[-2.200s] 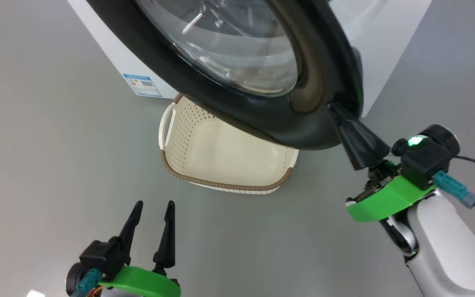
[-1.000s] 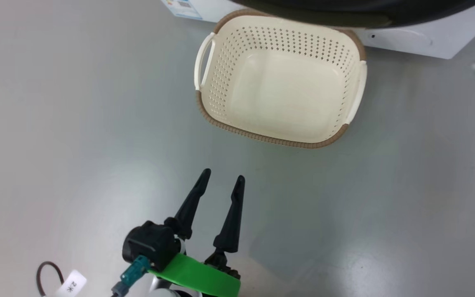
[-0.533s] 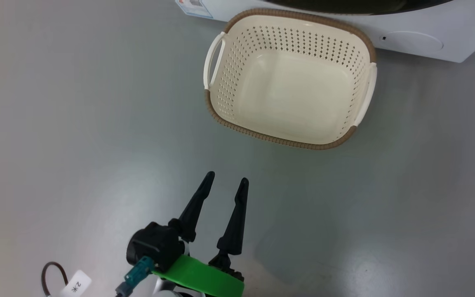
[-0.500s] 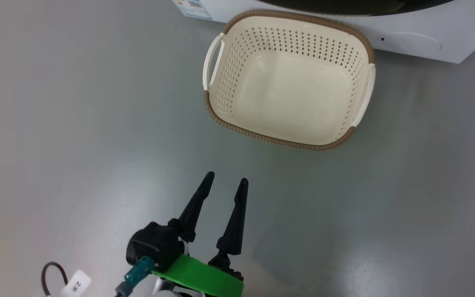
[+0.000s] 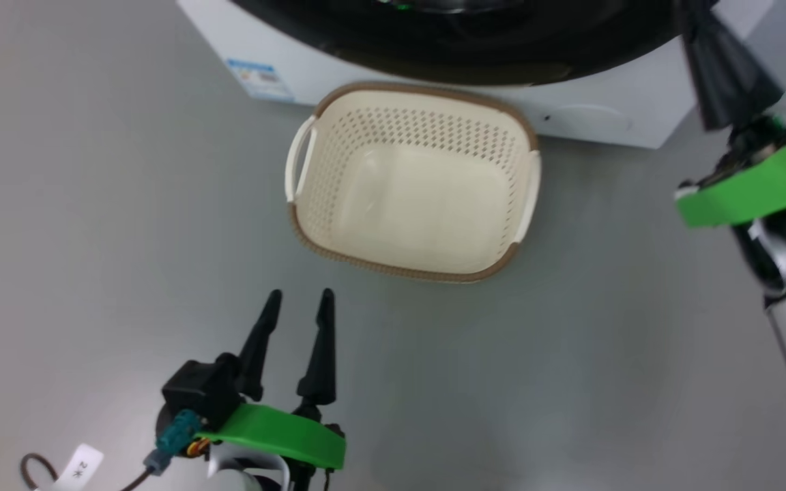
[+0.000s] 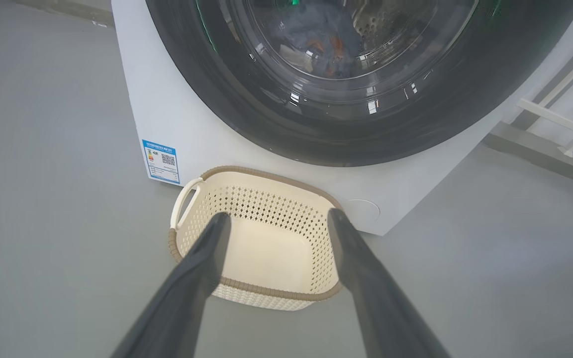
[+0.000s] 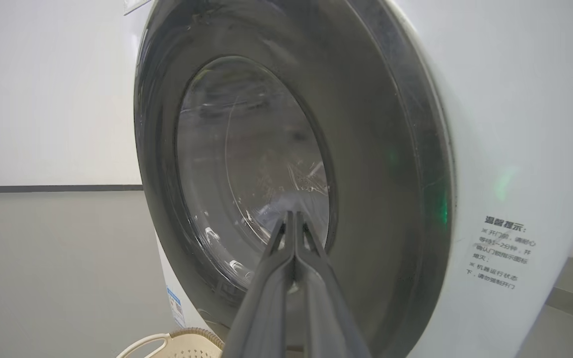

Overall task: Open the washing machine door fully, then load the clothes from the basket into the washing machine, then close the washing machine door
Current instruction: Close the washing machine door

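Swung shut since earlier, the washing machine door (image 7: 246,164) faces the right gripper (image 7: 292,219), fingers closed; the left gripper (image 5: 299,294), open and empty, is farther.

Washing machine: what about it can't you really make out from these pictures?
- Clothes: left wrist view, dim behind the glass of the washing machine door; piece count unclear.
- Blue label: left wrist view, print too small to read.
- Washing machine: head view, its top is cut off by the upper edge.
- Right gripper: right wrist view, unclear whether its shut tips touch the door.
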Tool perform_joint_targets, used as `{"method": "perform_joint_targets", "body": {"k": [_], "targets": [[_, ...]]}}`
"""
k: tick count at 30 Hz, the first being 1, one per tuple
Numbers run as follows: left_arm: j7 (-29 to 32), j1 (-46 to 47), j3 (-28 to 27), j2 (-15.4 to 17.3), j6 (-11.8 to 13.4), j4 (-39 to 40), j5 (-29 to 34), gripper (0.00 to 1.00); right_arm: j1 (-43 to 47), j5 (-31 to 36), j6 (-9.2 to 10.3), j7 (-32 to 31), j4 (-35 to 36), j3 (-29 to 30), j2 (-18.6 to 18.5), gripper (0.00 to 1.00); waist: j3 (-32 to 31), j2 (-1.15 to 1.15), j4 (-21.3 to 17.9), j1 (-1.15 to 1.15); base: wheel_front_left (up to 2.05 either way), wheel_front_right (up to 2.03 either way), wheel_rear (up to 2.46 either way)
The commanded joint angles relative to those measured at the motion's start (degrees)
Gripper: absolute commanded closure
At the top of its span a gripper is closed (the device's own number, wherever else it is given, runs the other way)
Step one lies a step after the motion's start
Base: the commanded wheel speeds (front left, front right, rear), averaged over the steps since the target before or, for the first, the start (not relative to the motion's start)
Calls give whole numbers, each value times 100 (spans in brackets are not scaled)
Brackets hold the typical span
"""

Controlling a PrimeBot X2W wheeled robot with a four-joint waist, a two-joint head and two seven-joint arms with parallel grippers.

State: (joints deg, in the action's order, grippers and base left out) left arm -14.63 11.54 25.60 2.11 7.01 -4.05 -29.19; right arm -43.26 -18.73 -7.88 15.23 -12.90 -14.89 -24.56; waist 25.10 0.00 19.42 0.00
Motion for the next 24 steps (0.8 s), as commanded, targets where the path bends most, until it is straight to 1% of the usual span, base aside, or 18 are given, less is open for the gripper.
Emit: {"method": "perform_joint_targets", "body": {"k": [1,2,3,4,5,6,7,8,9,10,13,18,24], "targets": [[-37,-105,-330,76,-63,-4,-4,0,428,-71,39,-23,255,-35,173,97,-614,0,-610,0,0,0,0],[-37,-124,-402,76,-87,-57,7,0,569,-53,39,-23,295,-15,241,90,-710,0,-705,0,0,0,0],[-37,-124,-402,76,-87,-57,7,0,569,-53,39,-23,295,-15,241,90,-710,0,-705,0,0,0,0],[-37,-155,-473,76,-105,-129,6,0,708,-27,39,-23,343,-17,300,82,-805,0,-800,0,0,0,0],[-37,-185,-550,76,-123,-204,0,0,843,-14,39,-23,388,-8,365,69,-895,0,-899,0,0,0,0],[-37,-203,-624,76,-155,-268,34,0,970,-16,39,-23,428,25,430,61,-978,0,-1000,0,0,0,0],[-37,-225,-698,76,-178,-332,77,0,1092,1,39,-23,463,50,477,57,-1061,0,-1100,0,0,0,0],[-37,-250,-770,76,-185,-405,126,0,1214,30,39,-23,499,68,512,50,-1145,0,-1196,0,0,0,0],[-37,-271,-835,76,-214,-455,164,0,1338,52,39,-23,534,89,548,32,-1230,0,-1287,0,0,0,0],[-37,-299,-903,76,-236,-496,187,0,1458,67,39,-23,575,121,588,0,-1314,0,-1371,0,0,0,0],[-37,-393,-1070,76,-303,-611,245,0,1816,218,39,-23,679,147,623,0,-1559,0,-1579,0,0,0,0],[-37,-519,-1329,76,-340,-677,388,0,2381,338,39,-23,927,468,738,0,-1880,0,-1795,0,0,0,0],[-37,-657,-1468,76,-378,-727,490,0,3080,530,39,-23,1276,816,778,0,-2085,0,-1872,0,0,0,0]]}}
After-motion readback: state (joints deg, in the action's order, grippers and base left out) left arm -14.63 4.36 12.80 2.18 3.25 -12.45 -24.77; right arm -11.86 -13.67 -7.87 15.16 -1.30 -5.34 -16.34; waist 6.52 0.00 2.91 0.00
